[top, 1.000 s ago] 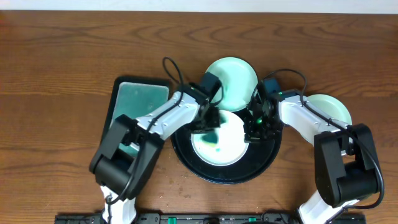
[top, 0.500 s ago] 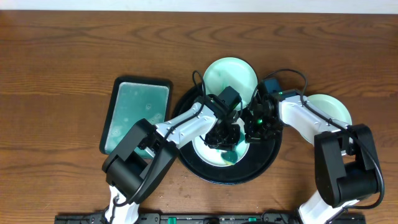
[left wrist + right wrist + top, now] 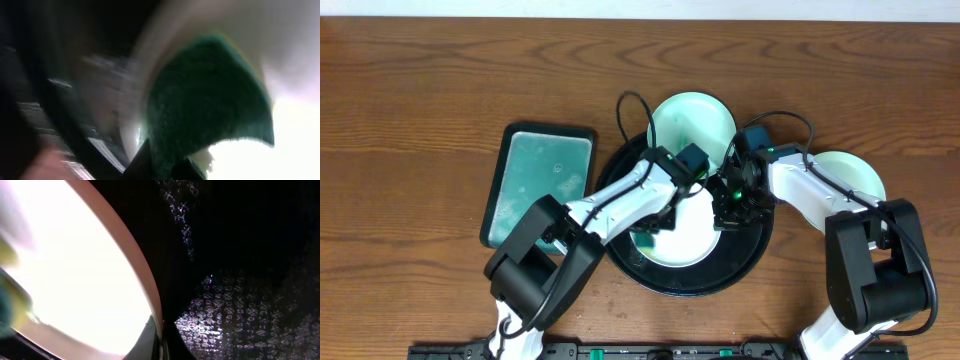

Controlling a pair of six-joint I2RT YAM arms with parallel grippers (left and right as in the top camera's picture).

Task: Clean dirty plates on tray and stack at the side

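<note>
Plate (image 3: 692, 232) at centre of tray (image 3: 745, 258) is scrubbed with green sponge (image 3: 210, 100) pinched in left gripper (image 3: 653, 225). Rim seems pinched by right gripper (image 3: 727, 215). Sponge should be pressed flat and rim held firm.

White plates (image 3: 692, 232), black tray (image 3: 732, 268), dark green sponge (image 3: 205, 100), brown wood-grain table (image 3: 420, 80)

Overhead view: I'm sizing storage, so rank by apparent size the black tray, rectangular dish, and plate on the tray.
1. black tray
2. rectangular dish
3. plate on the tray, partly covered
</note>
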